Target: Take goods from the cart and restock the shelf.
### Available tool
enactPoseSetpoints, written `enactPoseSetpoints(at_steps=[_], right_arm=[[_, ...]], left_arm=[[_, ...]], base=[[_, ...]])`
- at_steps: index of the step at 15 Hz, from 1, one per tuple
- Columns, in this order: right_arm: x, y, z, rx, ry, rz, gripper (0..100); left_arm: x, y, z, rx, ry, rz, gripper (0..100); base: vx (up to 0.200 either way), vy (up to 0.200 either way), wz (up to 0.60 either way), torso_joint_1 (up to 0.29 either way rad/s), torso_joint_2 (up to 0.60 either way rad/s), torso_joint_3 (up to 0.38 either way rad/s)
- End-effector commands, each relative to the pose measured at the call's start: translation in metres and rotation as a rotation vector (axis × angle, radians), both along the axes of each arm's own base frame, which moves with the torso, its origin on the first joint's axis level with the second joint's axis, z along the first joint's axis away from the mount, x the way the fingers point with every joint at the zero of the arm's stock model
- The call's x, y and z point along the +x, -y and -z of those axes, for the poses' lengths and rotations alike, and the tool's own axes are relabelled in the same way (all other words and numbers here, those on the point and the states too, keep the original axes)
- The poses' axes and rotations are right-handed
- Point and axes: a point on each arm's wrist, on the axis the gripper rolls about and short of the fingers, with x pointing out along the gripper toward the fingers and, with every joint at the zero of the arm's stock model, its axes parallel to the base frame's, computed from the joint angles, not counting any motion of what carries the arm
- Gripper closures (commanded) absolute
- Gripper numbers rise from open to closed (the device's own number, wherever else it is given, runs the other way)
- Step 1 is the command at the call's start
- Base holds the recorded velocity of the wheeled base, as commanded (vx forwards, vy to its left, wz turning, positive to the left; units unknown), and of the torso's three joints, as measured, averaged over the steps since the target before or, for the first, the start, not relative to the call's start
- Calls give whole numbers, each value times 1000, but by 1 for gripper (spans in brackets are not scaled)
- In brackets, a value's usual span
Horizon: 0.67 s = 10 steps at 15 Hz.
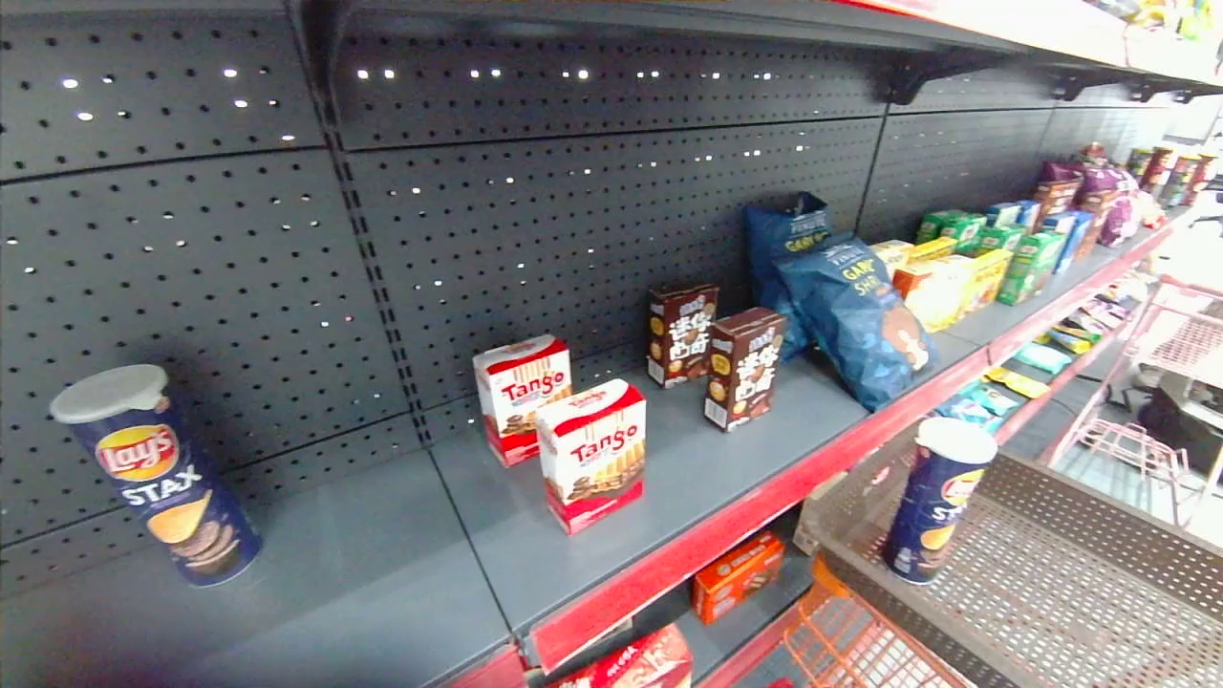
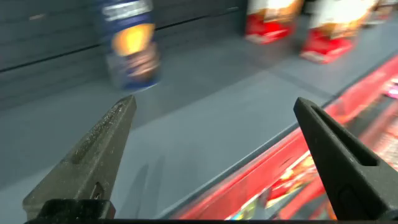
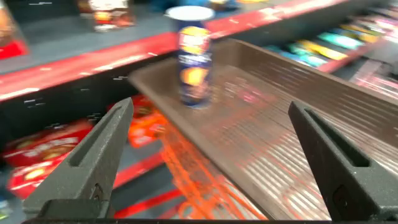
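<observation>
Right pincer (image 3: 211, 107) stood spread, the can (image 3: 194, 59) ahead of it on the cart (image 3: 267, 137); light, stiff, smooth-sided, likely best gripped mid-body, below the lid (image 3: 189, 12).

Head downward onto shelf (image 1: 726, 459); wrists nearer

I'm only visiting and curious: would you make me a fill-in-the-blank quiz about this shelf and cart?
One chips can stands upright, not on the shelf but in the ____.
The red-and-white wafer boxes on the shelf number ____.
The other chips can, to their left, has a ____ lid.
The left gripper and right gripper are both ____ and empty.
Missing words: cart; two; white; open.
</observation>
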Motion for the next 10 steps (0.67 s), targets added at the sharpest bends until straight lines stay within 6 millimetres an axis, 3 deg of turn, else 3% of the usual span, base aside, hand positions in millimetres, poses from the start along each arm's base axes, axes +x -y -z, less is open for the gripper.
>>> enactPoseSetpoints(at_steps=[1, 3, 6, 7, 8, 9, 10], right_arm=[[0, 0, 0, -1, -1, -3, 0], [0, 0, 0, -4, -1, -9, 0], [0, 0, 0, -6, -1, -12, 0], [-2, -1, -10, -5, 31, -29, 0], [-5, -1, -64, -6, 65, -39, 0], [17, -1, -91, 5, -72, -24, 0], [22, -1, -115, 7, -38, -36, 0]], left_arm=[[0, 0, 0, 1, 0, 0, 0], [0, 0, 0, 1, 0, 0, 0], [0, 0, 0, 1, 0, 0, 0], [0, 0, 0, -1, 0, 0, 0], [0, 0, 0, 2, 0, 0, 0], [0, 0, 0, -2, 0, -2, 0], [0, 0, 0, 1, -1, 0, 0]], base=[[0, 0, -600, 2, 2, 2], [0, 0, -600, 2, 5, 0], [0, 0, 0, 0, 0, 0], [0, 0, 0, 0, 0, 0], [0, 0, 0, 0, 0, 0], [0, 0, 0, 0, 0, 0], [0, 0, 0, 0, 0, 0]])
